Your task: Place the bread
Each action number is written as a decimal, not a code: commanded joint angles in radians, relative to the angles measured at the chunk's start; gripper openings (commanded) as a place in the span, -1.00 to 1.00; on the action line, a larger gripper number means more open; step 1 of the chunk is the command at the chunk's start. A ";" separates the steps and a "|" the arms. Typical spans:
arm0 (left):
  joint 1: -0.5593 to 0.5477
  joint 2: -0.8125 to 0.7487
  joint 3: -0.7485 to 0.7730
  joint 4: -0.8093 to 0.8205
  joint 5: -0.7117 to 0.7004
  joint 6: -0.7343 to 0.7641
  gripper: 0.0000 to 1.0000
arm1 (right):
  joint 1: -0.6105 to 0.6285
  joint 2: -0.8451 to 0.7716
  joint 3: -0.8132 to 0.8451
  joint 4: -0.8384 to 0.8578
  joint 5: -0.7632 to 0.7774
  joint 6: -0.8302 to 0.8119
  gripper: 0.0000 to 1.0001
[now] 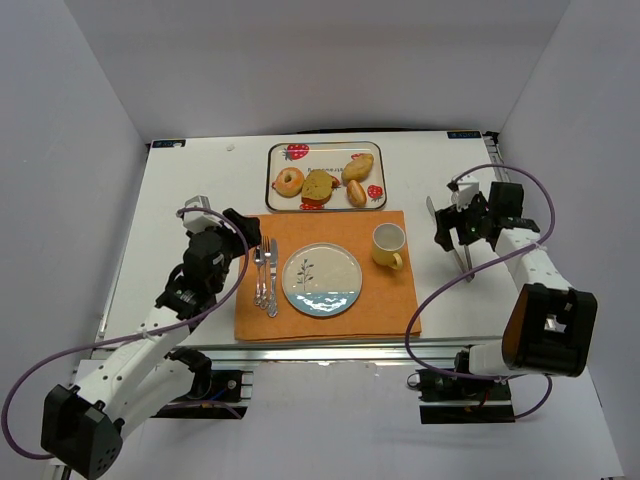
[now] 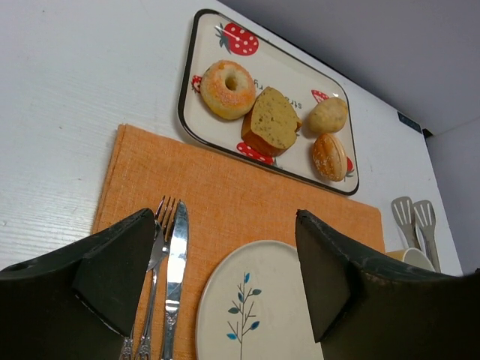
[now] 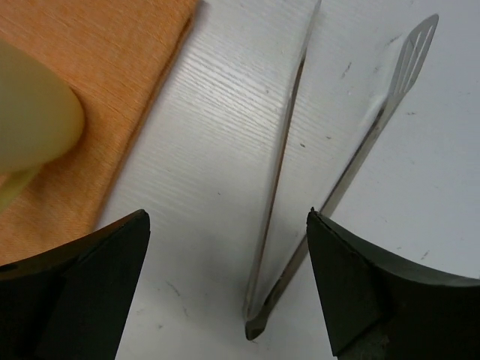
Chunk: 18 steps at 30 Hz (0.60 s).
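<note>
White table (image 1: 190,200), boxed in by grey walls on the left, right and far sides. Plenty of bare top down the left flank and along the right strip. Middle taken up by an orange placemat (image 1: 390,300) reaching almost to the near edge. Just beyond the mat: strawberry-print tray (image 1: 272,180), long side parallel to the far edge, only a slim gap to the mat.

All the bread on that tray. From the left: sugared ring (image 1: 288,181), lying flat. Right up against it, brown wedge (image 1: 319,185), cut face up, narrower end aimed far-right in the left wrist view. Then two oval rolls: far roll (image 1: 358,166), long axis slanting from near-left to far-right; near roll (image 1: 356,193), long axis roughly near-to-far.

On the mat: plate (image 1: 321,280) in the centre, nothing on it. Fork (image 1: 259,275) and knife (image 1: 271,280) just beside its left rim, handles toward the near edge. Yellow mug (image 1: 388,243) off its far-right, handle toward the near side, apart from the tray.

Left gripper (image 1: 250,232) above the mat's far-left corner, over the cutlery tips, spread wide, nothing held, facing the tray. Right gripper (image 1: 455,225) over bare table right of the mat, also wide apart and holding nothing. Directly below it, metal tongs (image 3: 375,124) lying flat, joined end near, paddles far.
</note>
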 commanded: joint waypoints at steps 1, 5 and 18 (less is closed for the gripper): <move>0.002 0.010 -0.015 0.013 0.033 -0.012 0.70 | -0.004 0.019 -0.039 0.012 0.090 -0.117 0.79; 0.003 0.032 -0.001 0.008 0.044 -0.003 0.70 | -0.006 0.059 -0.054 0.066 0.173 -0.124 0.79; 0.003 -0.004 -0.030 0.002 0.032 -0.020 0.71 | -0.061 0.231 -0.030 0.090 0.211 -0.090 0.74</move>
